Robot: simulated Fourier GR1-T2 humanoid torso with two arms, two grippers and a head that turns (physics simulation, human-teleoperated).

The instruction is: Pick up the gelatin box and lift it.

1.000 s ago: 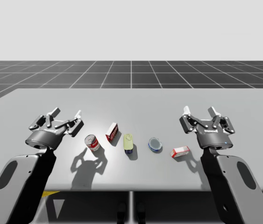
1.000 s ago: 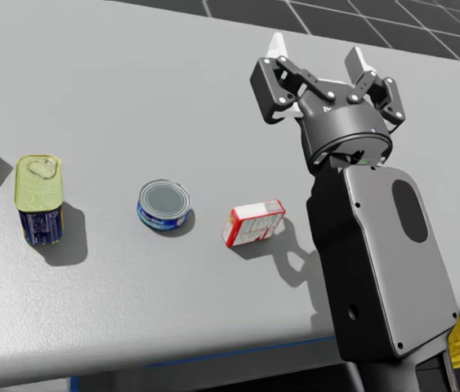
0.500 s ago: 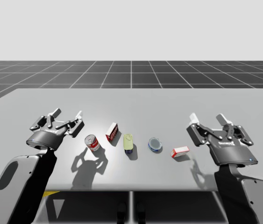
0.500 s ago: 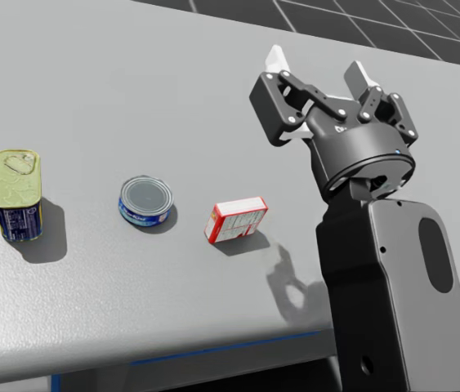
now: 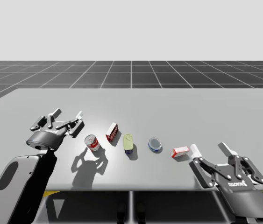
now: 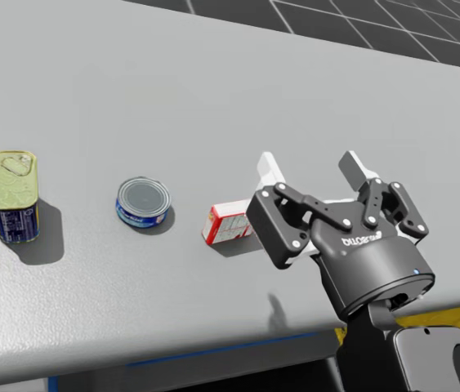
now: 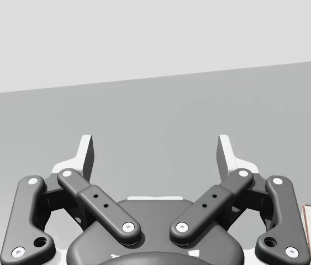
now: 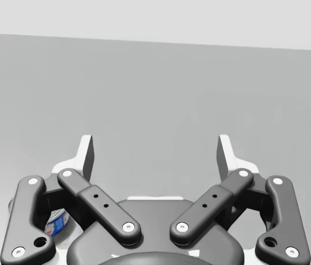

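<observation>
Grey desk point(image 5: 131, 102): the small red-and-white gelatin box point(image 5: 180, 151) lies right of centre, untouched. My right hand point(image 5: 210, 150), spread and empty, hovers lower right, just beside it. Approach step, I judge; next it must straddle the box and close.

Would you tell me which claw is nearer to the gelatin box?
Right. The right claw is open right beside the gelatin box, on the box's right. The left claw is open far off to the box's left.
</observation>
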